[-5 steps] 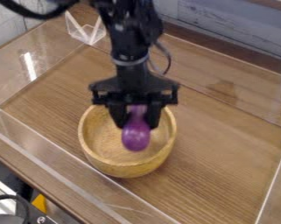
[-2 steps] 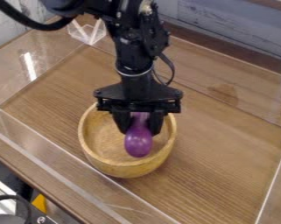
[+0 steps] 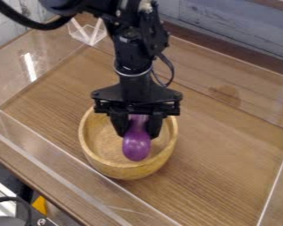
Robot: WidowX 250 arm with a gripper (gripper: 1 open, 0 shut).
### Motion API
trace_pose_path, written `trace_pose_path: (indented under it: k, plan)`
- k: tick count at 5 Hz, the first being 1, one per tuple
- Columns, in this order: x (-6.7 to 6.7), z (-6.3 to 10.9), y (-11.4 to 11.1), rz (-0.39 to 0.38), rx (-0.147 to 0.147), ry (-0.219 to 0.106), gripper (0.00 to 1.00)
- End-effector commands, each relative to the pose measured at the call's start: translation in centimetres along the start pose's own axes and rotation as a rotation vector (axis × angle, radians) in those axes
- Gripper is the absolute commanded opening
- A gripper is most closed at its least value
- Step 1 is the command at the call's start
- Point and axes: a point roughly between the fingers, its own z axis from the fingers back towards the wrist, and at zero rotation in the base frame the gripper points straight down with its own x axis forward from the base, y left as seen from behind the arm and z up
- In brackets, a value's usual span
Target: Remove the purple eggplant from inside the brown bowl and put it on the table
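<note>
The purple eggplant (image 3: 135,145) is small, glossy and bulbous at its lower end; its narrow upper end is hidden between the black fingers of the pincer (image 3: 137,124), which is closed on it from above. The eggplant hangs inside the brown bowl (image 3: 99,150), over the grainy interior, slightly toward the bowl's right side; whether its lower end touches the bowl floor cannot be told. The bowl is round, light-brown and thick-rimmed, and stands on the surface (image 3: 232,132) near its front edge, roughly midway between the left and right edges. The surface is brown wood-grain with fine lines. A clear acrylic wall (image 3: 38,53) borders it, with a low clear wall also along the front edge. The black arm (image 3: 134,44) descends vertically over the bowl and covers part of the bowl's far rim. Against the frame a second ago, the pincer's crossbar sits a little lower toward the bowl rim and the eggplant appears marginally lower and further left in the bowl; the bowl itself has not shifted, and the grip is unchanged.
</note>
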Motion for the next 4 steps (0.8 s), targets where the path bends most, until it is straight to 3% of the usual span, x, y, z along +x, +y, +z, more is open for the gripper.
trace_pose_path:
  k: [1, 4]
  plan:
    - [1.4, 1.2, -0.4, 0.010, -0.033, -0.051, 1.00]
    - [1.2, -0.6, 0.7, 0.023, 0.005, -0.037, 1.00]
